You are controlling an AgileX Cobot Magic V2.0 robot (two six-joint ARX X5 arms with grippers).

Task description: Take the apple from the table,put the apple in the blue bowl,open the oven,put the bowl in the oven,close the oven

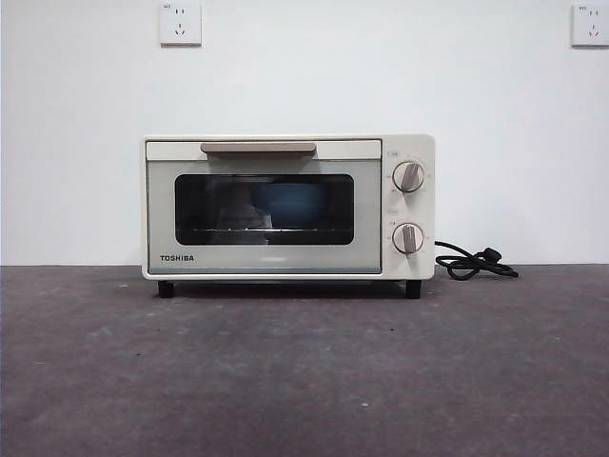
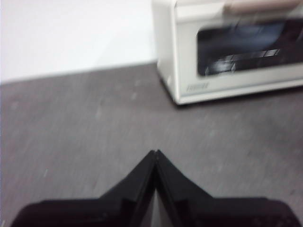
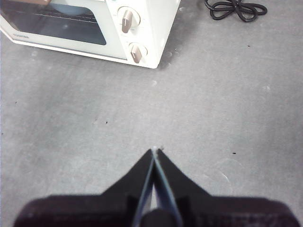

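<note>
End effectors left (image 2: pixel 155 152) and right (image 3: pixel 154 150) closed, empty, above table (image 3: pixel 213 109)

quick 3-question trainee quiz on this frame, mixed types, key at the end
1. True or false: the oven door is shut.
2. Through the glass, the blue bowl is: A) on the table B) inside the oven C) held by a gripper.
3. Fill in: the left gripper and right gripper both have jaws ____, holding nothing.

Key: 1 true; 2 B; 3 shut.
</note>
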